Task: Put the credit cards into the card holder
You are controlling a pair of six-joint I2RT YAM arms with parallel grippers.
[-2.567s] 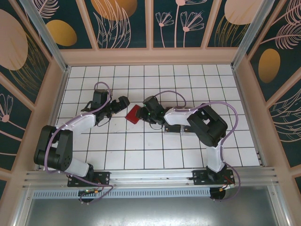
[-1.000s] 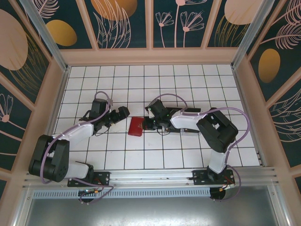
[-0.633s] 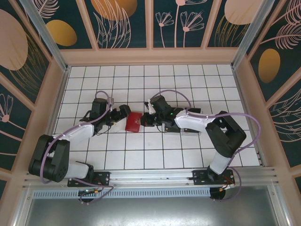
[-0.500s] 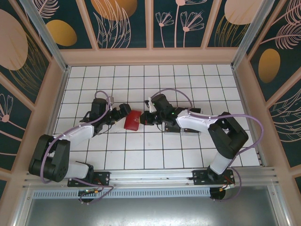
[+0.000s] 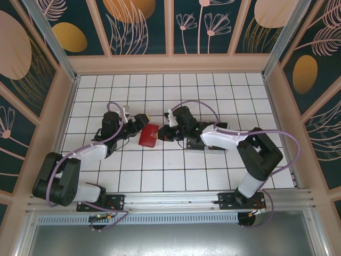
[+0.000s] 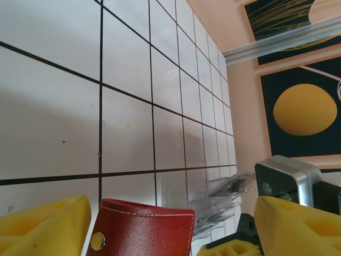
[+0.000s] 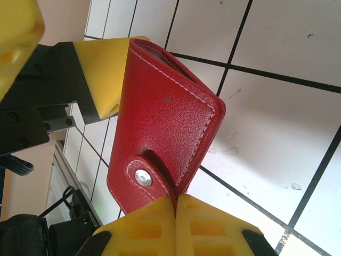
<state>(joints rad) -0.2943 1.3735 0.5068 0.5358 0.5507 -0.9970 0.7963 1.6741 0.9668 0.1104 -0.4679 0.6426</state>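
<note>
I'm pinching the small flat red stitched card holder (image 7: 160, 122) with the right hand (image 7: 176, 205). Its yellow fingers are shut tight on the edge beside the snap button, and the holder is tilting up on edge over the white tiled worktop (image 5: 160, 176), near the middle. The left hand (image 5: 138, 124) is gaping wide, one finger on either side of the holder's far end, and one pad looks to be touching it. I'm reading this as the opening step, bracing the holder between both hands. Next I'm wanting the left hand closing on that far end so the flap can be unsnapped before any credit card goes in. The clear plastic slotted rack (image 6: 221, 200) is sitting just beyond.
</note>
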